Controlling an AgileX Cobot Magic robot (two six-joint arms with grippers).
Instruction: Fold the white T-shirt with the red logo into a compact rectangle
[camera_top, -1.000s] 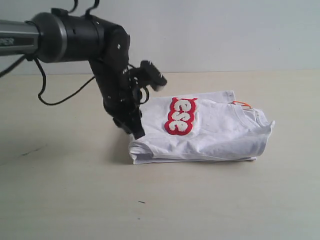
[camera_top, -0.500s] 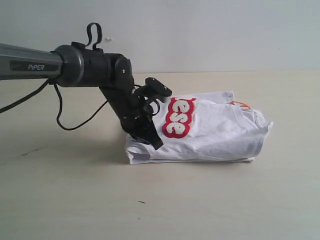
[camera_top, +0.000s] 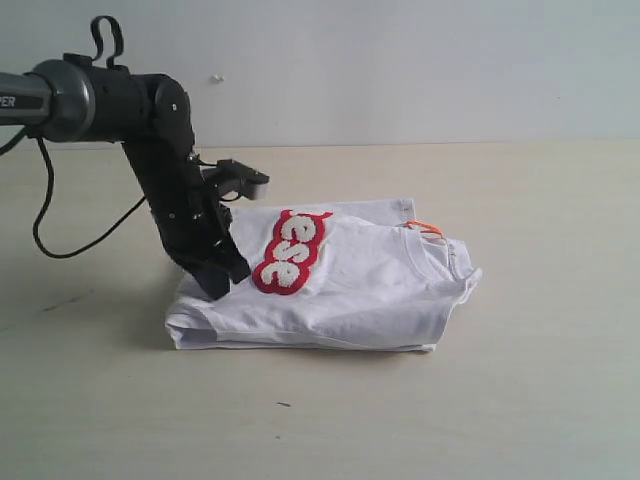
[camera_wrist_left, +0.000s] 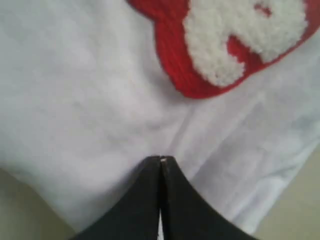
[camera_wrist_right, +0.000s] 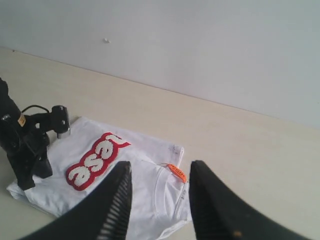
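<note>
One soft, light bundle: outside, the white T-shirt (camera_top: 350, 290) lies folded on the table (camera_top: 520, 400), left gripper (camera_top: 225, 280) beside the red logo (camera_top: 290, 250). Left wrist: jaws pinch cloth near it. Right wrist: right gripper (camera_wrist_right: 159, 200) parted, far off; we'd grip layered edges.

Bench (camera_top: 520, 400): pale beige, matte and smooth, filling the lower part of the exterior view. Wall (camera_top: 450, 60): plain, off-white to light grey, meeting the bench's far edge in a straight line. Small whitish speck (camera_top: 217, 78) on the wall, upper left. Tiny dark fleck (camera_top: 285, 405) on the bench near the front, and a faint dark streak (camera_top: 62, 301) at left. Light is soft and even; shadows are diffuse.
</note>
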